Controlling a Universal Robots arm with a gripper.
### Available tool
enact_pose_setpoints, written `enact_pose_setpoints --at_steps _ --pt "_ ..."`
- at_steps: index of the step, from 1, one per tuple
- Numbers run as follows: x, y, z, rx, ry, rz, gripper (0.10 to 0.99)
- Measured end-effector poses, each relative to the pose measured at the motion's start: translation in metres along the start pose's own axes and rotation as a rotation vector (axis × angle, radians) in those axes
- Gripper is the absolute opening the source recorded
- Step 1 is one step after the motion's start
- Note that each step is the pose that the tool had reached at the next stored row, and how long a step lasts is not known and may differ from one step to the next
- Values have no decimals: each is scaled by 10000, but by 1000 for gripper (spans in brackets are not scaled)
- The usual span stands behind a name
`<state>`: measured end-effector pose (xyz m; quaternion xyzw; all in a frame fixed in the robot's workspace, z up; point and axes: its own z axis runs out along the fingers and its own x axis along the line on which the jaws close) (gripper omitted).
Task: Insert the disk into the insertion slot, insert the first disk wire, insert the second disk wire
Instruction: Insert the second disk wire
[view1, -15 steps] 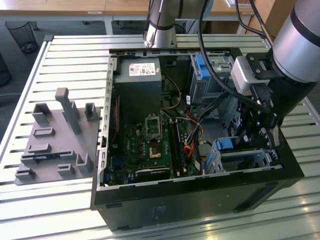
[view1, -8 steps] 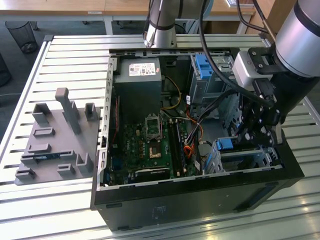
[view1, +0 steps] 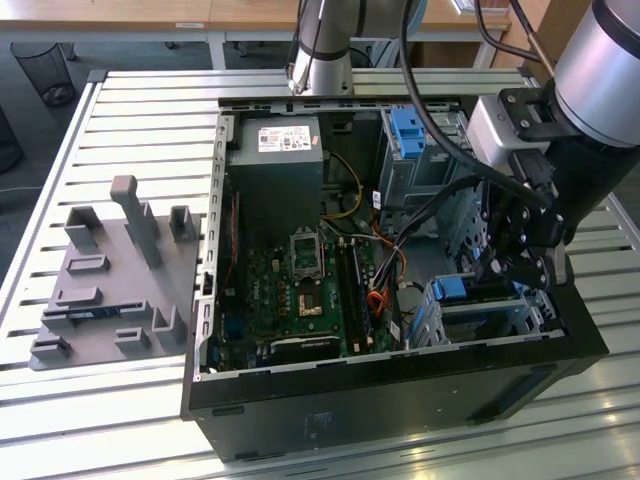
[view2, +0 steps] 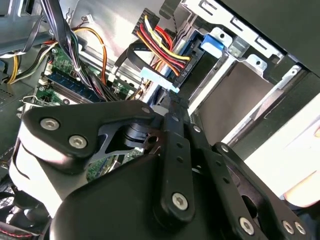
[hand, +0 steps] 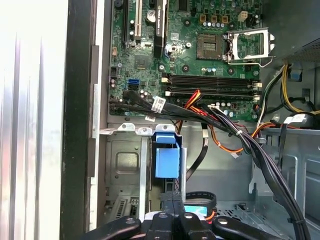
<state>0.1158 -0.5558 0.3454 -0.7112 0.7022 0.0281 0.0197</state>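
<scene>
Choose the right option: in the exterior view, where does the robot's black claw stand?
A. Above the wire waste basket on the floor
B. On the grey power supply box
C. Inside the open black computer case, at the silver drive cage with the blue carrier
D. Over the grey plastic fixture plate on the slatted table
C: in the exterior view the black claw is down inside the open black computer case, right at the silver drive cage with the blue carrier.

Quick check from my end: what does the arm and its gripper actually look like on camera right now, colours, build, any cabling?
The arm is a thick silver-grey tube with black joint housings. A black cable loops alongside it. The gripper is matte black, built of flat linkage bars pinned with silver screws. In the second wrist view it has a white rounded body section beside those bars.
</scene>
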Motion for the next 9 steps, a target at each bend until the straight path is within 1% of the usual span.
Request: enact_pose_setpoints --at_steps 1,9 --pt "0 0 -4 0 6 0 106" --pt "-3 0 -39 0 18 0 106"
